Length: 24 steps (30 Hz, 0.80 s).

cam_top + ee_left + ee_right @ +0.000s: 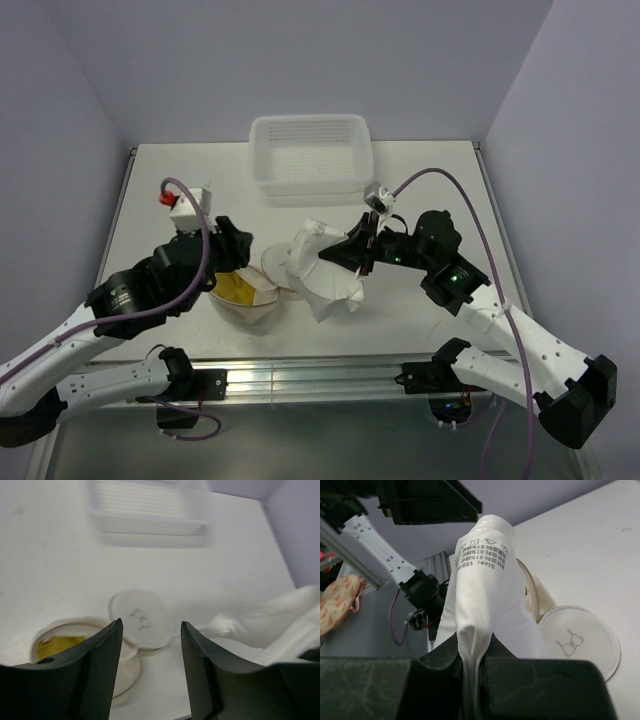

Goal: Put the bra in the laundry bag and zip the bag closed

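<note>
Nearest the arms, the laundry bag is sitting on the white table with its top open. The yellow bra is lying inside the bag. The left gripper is hanging over the far side of the bag. Its two fingers are standing apart with nothing between them. The bag's round lid is lying flat on the table and touching the bag's rim. It is showing a small dark drawing. Just to the right of the lid, the right gripper is squeezing a white cloth tight between its fingers. The cloth is sticking up tall from the pinch, and a tag with small print is showing on it. Farther back, a white plastic basket full of little holes is sitting near the back wall.
</note>
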Available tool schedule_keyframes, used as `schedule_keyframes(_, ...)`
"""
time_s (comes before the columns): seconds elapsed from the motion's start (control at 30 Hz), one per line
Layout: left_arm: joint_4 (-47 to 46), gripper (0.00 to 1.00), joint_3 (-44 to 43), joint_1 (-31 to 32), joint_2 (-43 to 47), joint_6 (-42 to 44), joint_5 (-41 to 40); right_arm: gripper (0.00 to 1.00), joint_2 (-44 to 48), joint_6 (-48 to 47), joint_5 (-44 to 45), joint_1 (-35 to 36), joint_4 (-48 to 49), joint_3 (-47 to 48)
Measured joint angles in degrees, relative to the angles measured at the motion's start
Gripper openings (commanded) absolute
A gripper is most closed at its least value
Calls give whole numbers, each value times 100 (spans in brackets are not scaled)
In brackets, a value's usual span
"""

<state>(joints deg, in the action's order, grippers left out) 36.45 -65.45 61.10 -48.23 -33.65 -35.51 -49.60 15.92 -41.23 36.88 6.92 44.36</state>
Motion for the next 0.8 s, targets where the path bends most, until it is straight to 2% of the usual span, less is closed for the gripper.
schedule_keyframes(0.17, 999, 56, 708, -431, 734, -1432, -1104, 0, -651, 428, 251, 50, 625, 33)
schedule_keyframes(0.43, 1882, 52, 2114, -483, 2194, -3338, -1497, 0, -1740, 798, 190, 603, 1547, 756)
schedule_keyframes(0.63, 1989, 53, 2835, -483, 2363, -4098, -1499, 0, -2806, 1329, -90, 931, 2406, 1554)
schedule_keyframes(0.8, 1779, 52, 3150, -483, 2371, -4216, -1493, 0, -3528, 1690, -297, 1023, 2881, 1991)
